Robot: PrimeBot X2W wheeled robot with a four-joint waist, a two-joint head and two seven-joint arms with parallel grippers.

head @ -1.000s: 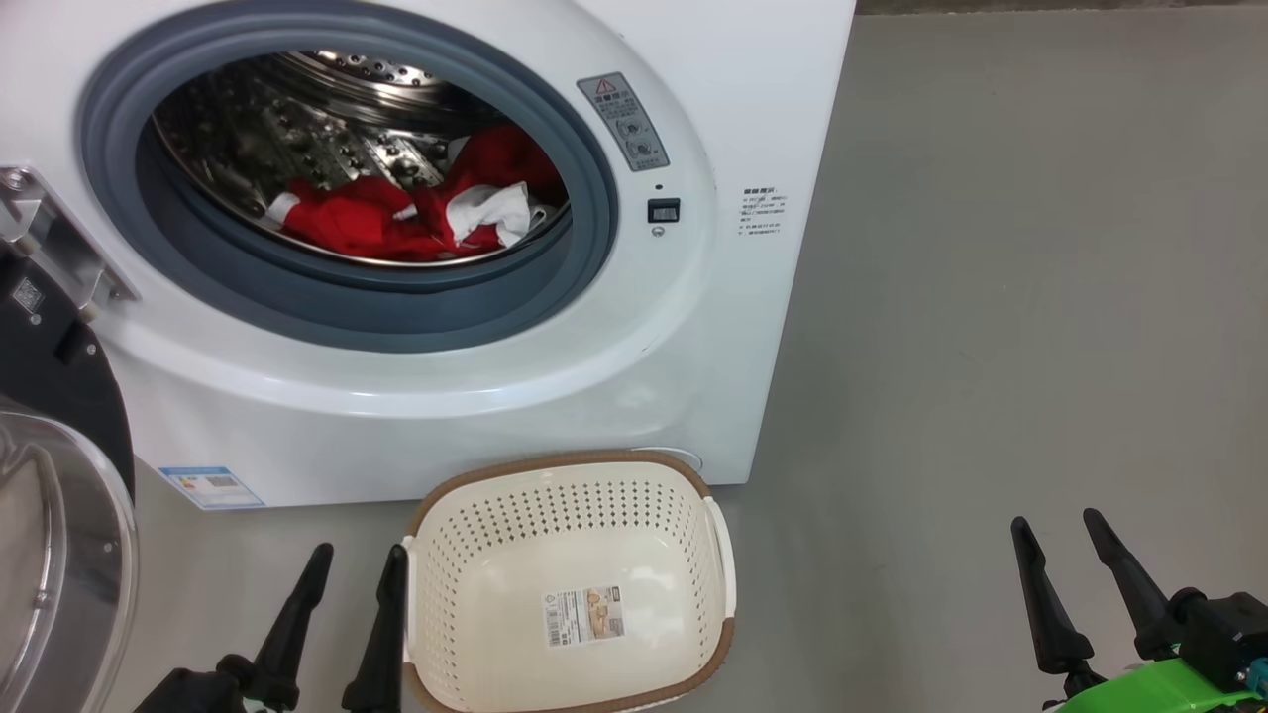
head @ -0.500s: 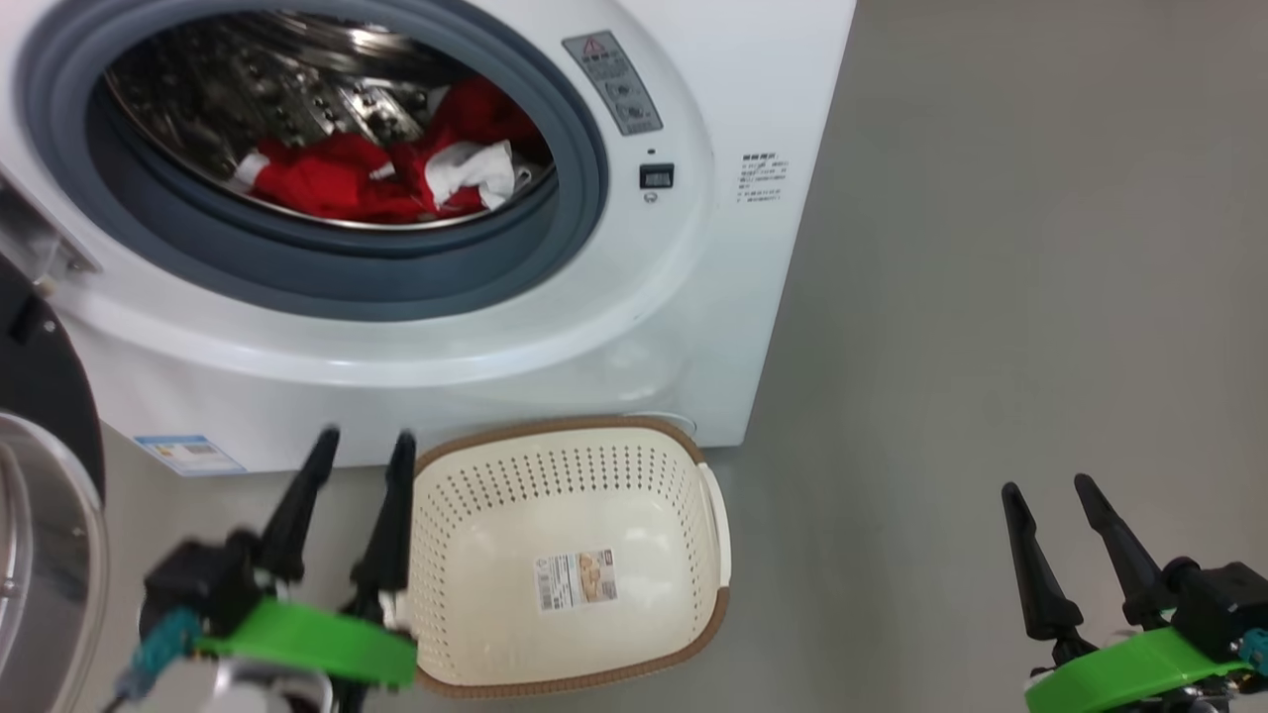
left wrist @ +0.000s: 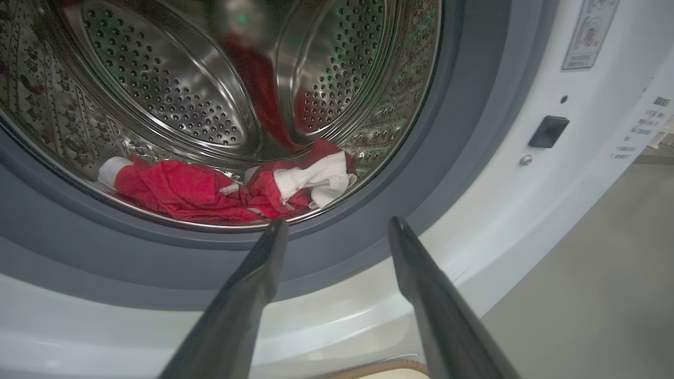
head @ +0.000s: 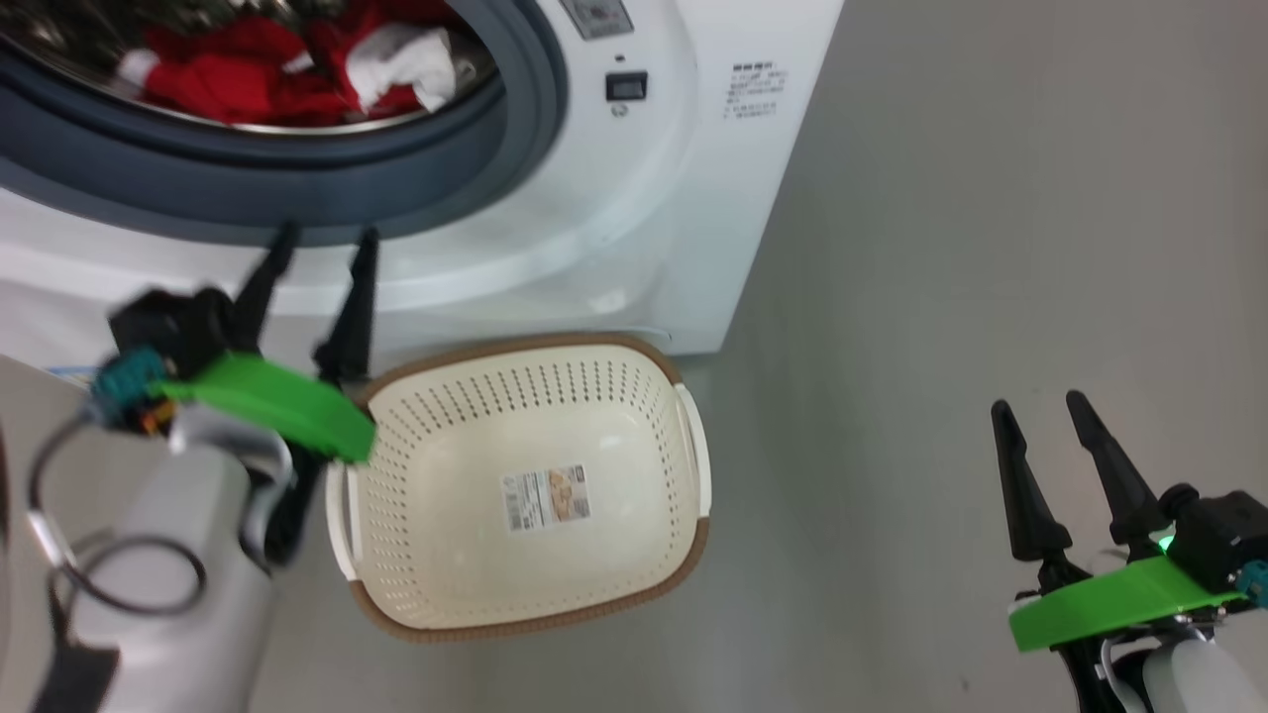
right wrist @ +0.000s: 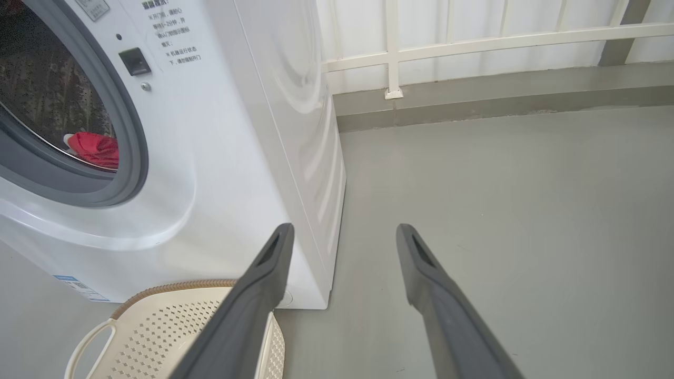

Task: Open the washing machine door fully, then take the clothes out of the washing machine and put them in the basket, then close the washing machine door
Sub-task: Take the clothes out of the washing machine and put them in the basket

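My left gripper (left wrist: pixel 338 222) is spread and empty, so I would pinch the clothes (left wrist: pixel 179 189), soft and light I think, at the raised white fold (left wrist: pixel 316 181).

Printed notice (head: pixel 750 91) on washing machine (head: pixel 634 218), basket (head: pixel 525 345) label (head: pixel 547 498): illegible

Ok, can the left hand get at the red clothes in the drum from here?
Probably yes. The left hand is open and points into the drum; the red clothes lie just behind the grey rubber ring, with nothing between. It need only clear the ring.
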